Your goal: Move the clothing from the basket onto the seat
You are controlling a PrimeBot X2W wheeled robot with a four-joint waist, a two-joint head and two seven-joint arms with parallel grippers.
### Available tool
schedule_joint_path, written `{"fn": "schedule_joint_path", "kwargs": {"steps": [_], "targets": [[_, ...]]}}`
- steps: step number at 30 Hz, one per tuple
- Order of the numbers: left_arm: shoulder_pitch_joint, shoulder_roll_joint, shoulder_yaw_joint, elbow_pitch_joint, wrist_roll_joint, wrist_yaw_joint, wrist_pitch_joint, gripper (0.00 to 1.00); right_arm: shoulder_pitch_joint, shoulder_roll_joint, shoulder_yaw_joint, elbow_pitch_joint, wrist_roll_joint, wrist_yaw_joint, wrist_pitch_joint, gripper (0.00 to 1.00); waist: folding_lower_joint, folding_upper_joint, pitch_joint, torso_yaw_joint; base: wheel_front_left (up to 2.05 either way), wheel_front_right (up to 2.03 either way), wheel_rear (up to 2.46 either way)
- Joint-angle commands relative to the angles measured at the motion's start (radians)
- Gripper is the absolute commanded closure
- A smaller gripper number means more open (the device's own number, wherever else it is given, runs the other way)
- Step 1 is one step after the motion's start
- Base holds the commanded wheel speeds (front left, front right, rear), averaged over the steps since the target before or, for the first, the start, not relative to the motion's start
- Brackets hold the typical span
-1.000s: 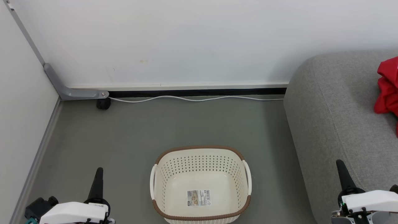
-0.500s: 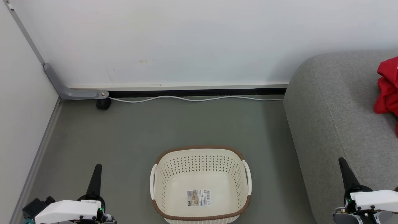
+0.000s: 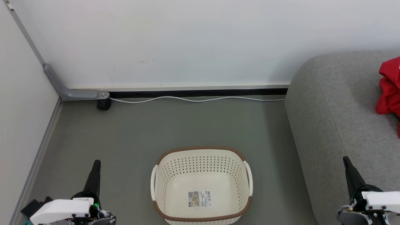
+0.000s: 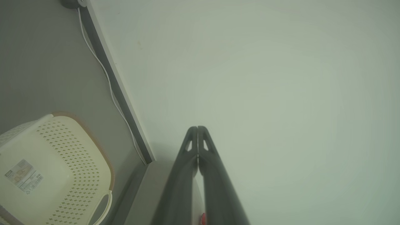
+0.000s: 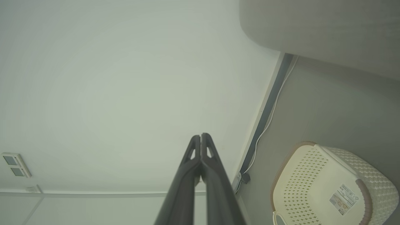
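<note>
Both my left gripper (image 3: 97, 163) and right gripper (image 3: 346, 159) are pinched together on nothing, flanking the empty basket (image 3: 200, 148). The red clothing (image 3: 389, 87) lies bunched on the sofa (image 3: 337, 109); I'd judge it light, limp and unbreakable, best pinched at a raised fold.

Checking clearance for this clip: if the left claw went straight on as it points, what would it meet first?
Probably the white wall: the shut left claw aims at it, nothing between; distance unclear.
</note>
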Motion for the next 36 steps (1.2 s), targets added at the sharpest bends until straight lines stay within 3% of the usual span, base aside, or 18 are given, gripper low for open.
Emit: {"fn": "schedule_joint_path", "kwargs": {"steps": [1,10,36], "targets": [[-0.055,0.020,0.035,-0.033,-0.037,-0.011,0.010,1.00,-0.035,-0.009,0.015,-0.040,0.041,0.004,0.017,1.00,0.0000,-0.0001,0.000,0.000,0.00,0.00,0.00],[-0.060,0.021,0.043,-0.042,-0.126,-0.016,0.033,1.00,-0.035,-0.007,0.003,-0.049,0.128,0.004,0.040,1.00,0.0000,-0.0001,0.000,0.000,0.00,0.00,0.00],[-0.060,0.021,0.043,-0.042,-0.126,-0.016,0.033,1.00,-0.035,-0.007,0.003,-0.049,0.128,0.004,0.040,1.00,0.0000,-0.0001,0.000,0.000,0.00,0.00,0.00]]}}
